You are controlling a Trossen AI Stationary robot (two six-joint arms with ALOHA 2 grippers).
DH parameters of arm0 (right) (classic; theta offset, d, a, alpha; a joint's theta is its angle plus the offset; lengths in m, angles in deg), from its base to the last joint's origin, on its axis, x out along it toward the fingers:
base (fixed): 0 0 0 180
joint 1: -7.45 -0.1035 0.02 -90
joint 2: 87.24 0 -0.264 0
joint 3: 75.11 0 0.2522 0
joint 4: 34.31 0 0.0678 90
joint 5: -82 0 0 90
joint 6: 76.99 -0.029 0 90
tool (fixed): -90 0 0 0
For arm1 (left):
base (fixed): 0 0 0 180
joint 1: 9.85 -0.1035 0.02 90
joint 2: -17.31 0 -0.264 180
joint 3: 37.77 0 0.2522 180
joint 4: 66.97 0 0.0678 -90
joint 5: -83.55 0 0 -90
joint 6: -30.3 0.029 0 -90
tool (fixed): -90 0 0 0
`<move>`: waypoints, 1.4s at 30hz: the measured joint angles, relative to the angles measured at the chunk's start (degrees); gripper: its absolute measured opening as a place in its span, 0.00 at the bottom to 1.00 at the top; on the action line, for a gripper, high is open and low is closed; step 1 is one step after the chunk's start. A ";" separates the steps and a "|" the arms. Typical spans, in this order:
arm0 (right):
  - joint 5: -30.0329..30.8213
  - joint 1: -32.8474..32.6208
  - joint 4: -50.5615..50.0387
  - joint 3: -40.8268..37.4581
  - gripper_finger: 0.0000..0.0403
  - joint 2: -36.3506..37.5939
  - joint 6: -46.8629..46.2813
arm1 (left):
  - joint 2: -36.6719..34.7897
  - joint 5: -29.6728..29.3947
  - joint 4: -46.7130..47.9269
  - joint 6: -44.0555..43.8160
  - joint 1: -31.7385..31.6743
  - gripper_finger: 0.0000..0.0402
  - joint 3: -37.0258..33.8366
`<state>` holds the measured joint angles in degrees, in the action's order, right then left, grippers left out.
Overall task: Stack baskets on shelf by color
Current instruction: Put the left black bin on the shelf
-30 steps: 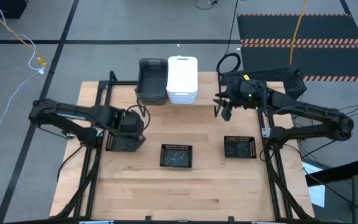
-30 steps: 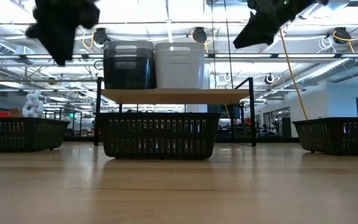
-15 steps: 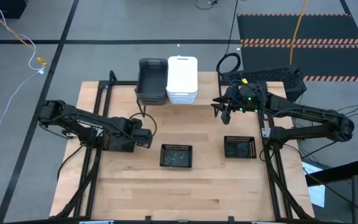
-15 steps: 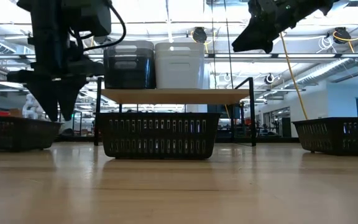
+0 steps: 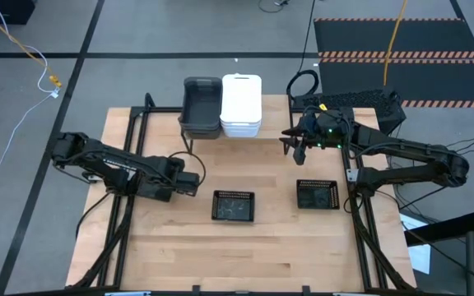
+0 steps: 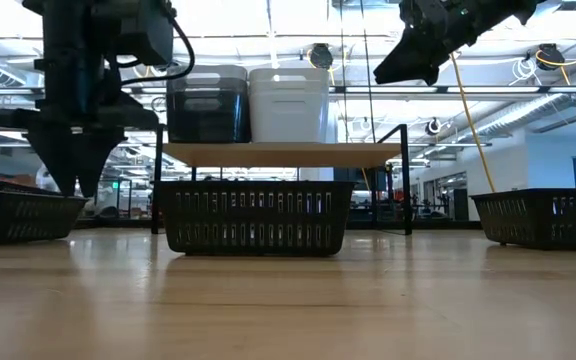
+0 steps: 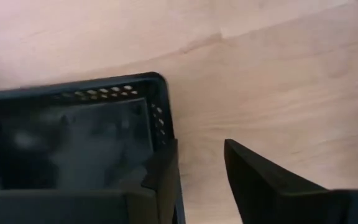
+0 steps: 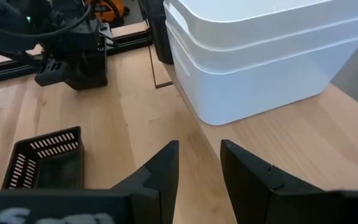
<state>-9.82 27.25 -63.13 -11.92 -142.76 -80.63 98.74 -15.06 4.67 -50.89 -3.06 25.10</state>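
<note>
Left wrist view, left pincer [image 7: 201, 171] parted astride mesh tray [image 7: 73, 140] wall, right pincer [image 8: 197, 165] parted

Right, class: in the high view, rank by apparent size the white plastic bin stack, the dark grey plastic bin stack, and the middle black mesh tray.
1. White plastic bin stack, largest footprint.
2. Dark grey plastic bin stack, slightly narrower; both sit raised on the shelf, nearer the overhead camera, which may enlarge them.
3. Middle black mesh tray, clearly smallest.

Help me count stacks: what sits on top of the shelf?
On the shelf sit a dark grey basket stack and a white basket stack, side by side. How many are nested in each stack is partly hidden.
</note>
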 joint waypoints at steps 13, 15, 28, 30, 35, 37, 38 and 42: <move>-1.44 0.00 -0.13 0.00 0.28 0.01 1.70 | -0.48 2.79 0.63 -1.12 1.73 0.29 0.04; -1.46 0.00 -0.14 0.00 0.28 0.01 1.77 | -0.48 3.00 0.57 -0.09 1.73 0.32 0.04; -1.49 0.00 -0.20 0.00 0.28 0.01 2.91 | -0.48 5.44 6.89 3.35 2.14 0.49 6.77; -1.48 0.00 -0.19 0.01 0.28 0.01 3.29 | -0.50 3.14 8.61 5.12 2.10 0.47 8.15; -1.49 0.00 -0.20 0.02 0.28 0.02 3.70 | -0.24 2.01 8.30 7.19 2.20 0.40 4.21; -1.49 0.00 -0.28 0.02 0.28 0.01 3.64 | 0.06 3.38 6.64 7.17 2.38 0.37 0.67; -1.51 0.00 -0.40 0.02 0.28 0.01 3.41 | 0.00 4.94 4.78 7.30 2.39 0.36 -0.80; -1.51 0.00 -0.38 0.02 0.28 0.01 2.67 | -0.03 6.68 -0.60 9.70 2.44 0.30 -2.28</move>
<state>-11.33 27.25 -63.52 -11.90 -142.76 -77.97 98.71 -8.38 4.07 -41.18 -0.62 22.82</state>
